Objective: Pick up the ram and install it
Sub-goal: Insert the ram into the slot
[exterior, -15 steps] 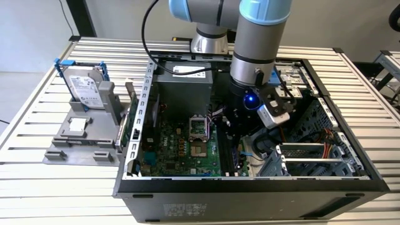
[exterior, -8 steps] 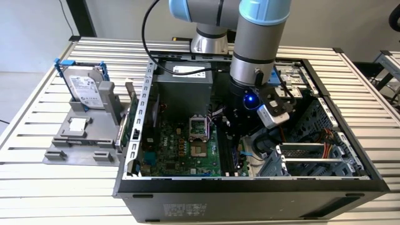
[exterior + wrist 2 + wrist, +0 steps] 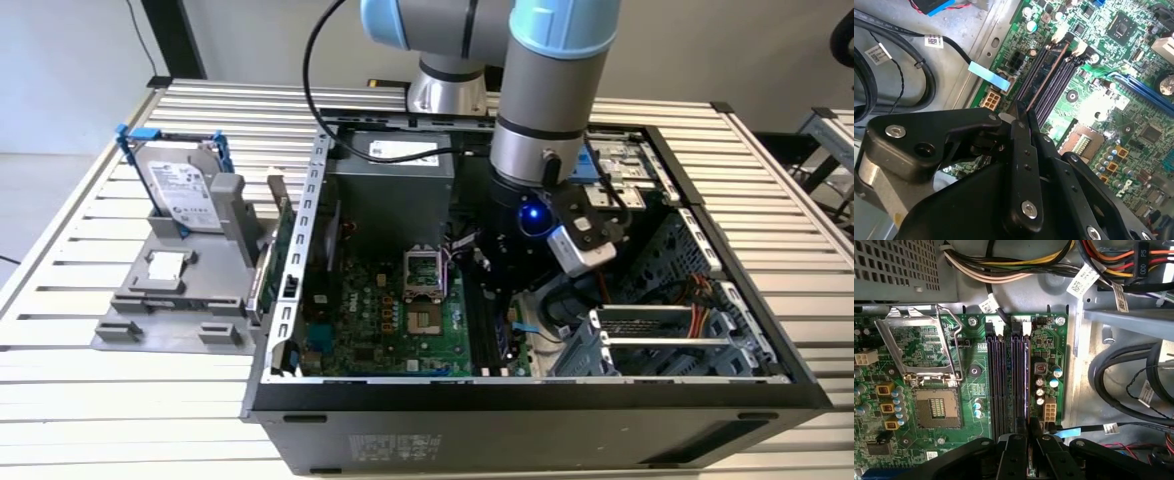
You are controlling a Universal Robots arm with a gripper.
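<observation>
The ram (image 3: pixel 1048 76) shows as a thin brownish edge standing on its long side along the outermost of the black memory slots (image 3: pixel 1056 92). In the first wrist view the ram (image 3: pixel 1027 377) lies along the slot beside the capacitors, and how deep it sits cannot be told. My gripper (image 3: pixel 1024 114) is shut on the ram's near end, its black fingertips (image 3: pixel 1019 116) pressed against either face. The gripper (image 3: pixel 1029 426) hangs right over the slot row. In the exterior view it (image 3: pixel 514 305) is low inside the open computer case (image 3: pixel 534 395), over the green motherboard (image 3: pixel 387 320).
An open CPU socket (image 3: pixel 936 407) with its raised metal bracket (image 3: pixel 919 345) lies beside the slots. Thick black cables (image 3: pixel 1124 385) and a wire bundle (image 3: pixel 1004 265) run close by. A drive cage (image 3: pixel 667 330) stands beside the arm. A silver hard drive (image 3: pixel 180 190) rests on a grey stand outside the case.
</observation>
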